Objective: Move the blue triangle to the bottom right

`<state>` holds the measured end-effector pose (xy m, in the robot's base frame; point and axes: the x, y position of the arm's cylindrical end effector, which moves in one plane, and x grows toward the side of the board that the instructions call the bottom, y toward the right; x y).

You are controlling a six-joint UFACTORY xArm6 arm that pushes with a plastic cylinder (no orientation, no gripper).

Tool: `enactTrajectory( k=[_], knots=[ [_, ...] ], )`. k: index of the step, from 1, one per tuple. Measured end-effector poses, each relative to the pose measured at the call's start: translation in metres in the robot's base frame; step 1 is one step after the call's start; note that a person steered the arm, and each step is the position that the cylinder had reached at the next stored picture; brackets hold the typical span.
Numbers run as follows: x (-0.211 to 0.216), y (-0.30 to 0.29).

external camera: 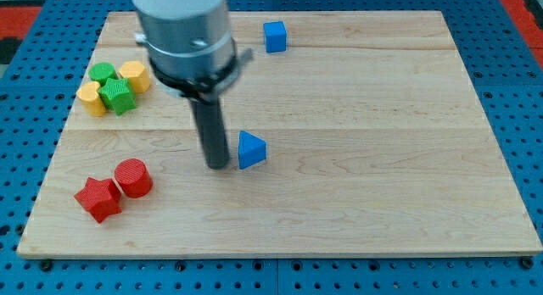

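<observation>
Wooden board [407, 117] spreads wide and bare toward its near right corner, the goal, well apart from everything. Largest risk, as I judge it: the blue triangle [251, 150] has slanted faces, so a push slightly off its middle could spin it and let it slip past the rod, drifting far or near instead of right. My tip [218, 165] sits just beside the triangle's left side, maybe touching; I have no jaws, only a bare rod. The blue cube [274, 36] at the far edge lies well apart.
</observation>
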<state>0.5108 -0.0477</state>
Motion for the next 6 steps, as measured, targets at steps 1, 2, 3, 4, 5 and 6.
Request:
enactTrajectory(
  k=[1,2,3,4,5,6],
  knots=[
    [0.001,0.085],
    [0.002,-0.013],
    [-0.014,-0.037],
    [-0.038,0.018],
    [-0.033,0.071],
    [-0.033,0.111]
  ],
)
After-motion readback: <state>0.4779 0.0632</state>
